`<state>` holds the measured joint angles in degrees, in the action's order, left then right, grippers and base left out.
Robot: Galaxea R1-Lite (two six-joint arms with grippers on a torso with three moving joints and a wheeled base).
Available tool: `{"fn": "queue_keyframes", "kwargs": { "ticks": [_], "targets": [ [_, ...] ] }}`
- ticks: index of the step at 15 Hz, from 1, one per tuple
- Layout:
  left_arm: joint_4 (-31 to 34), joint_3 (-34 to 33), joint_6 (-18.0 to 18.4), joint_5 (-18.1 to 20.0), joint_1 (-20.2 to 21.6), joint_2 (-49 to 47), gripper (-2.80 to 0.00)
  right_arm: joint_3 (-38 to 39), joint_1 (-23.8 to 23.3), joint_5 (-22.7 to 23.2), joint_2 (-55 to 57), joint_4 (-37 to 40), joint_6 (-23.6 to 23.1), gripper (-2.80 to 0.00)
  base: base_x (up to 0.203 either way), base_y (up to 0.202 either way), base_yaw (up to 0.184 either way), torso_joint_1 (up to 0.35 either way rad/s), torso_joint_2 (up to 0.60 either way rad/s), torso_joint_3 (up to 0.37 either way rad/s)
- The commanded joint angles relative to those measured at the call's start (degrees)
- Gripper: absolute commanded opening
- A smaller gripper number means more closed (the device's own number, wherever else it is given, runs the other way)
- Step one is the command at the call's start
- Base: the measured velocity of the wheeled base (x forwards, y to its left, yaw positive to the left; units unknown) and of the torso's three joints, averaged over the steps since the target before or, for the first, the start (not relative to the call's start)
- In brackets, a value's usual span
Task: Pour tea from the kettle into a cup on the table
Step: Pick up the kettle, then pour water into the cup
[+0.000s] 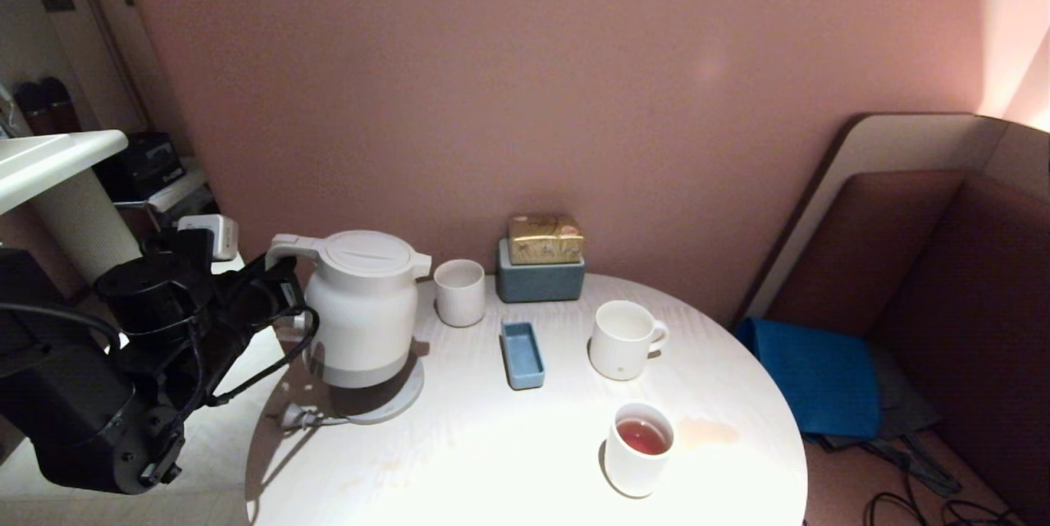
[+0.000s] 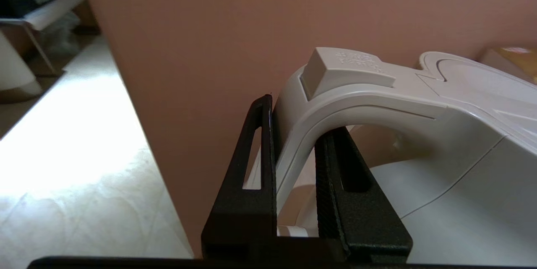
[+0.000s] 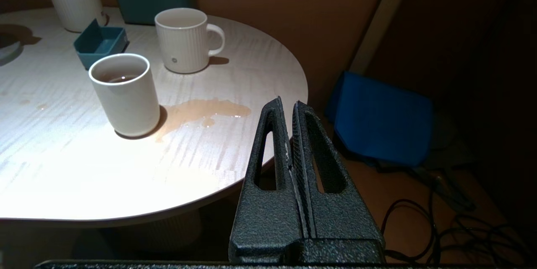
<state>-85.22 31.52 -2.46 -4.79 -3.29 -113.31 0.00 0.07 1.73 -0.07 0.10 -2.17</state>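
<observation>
The kettle (image 1: 365, 308) hangs upright just above its round base (image 1: 394, 404) at the left of the desk (image 1: 492, 460), and my left pincer (image 2: 293, 143) is clenched on its loop handle (image 2: 335, 105). The cup (image 1: 639, 448) near the front right edge already holds reddish tea (image 1: 642, 436), with a spill (image 3: 201, 111) just beside it, but the kettle is lifted and on the move; next I should keep the grip and carry it right, toward the cups, without tugging the cord (image 1: 299, 418). A ribbed cup (image 1: 459, 292), a blue tray (image 1: 522, 354), a mug (image 1: 625, 340) and a teal box (image 1: 540, 280) lie between. My right pincer (image 3: 291, 134) hangs clamped empty, off the desk's edge
</observation>
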Motion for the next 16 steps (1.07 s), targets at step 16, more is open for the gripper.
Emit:
{"fn": "queue_keyframes", "kwargs": {
  "ticks": [16],
  "targets": [
    [2.9,-0.5,2.4,-3.6,-14.0,5.0,-2.8,0.0,0.0,0.0,0.1,0.0,0.0,-2.8,0.0,0.0,0.0,0.0,0.0,0.0]
  ]
}}
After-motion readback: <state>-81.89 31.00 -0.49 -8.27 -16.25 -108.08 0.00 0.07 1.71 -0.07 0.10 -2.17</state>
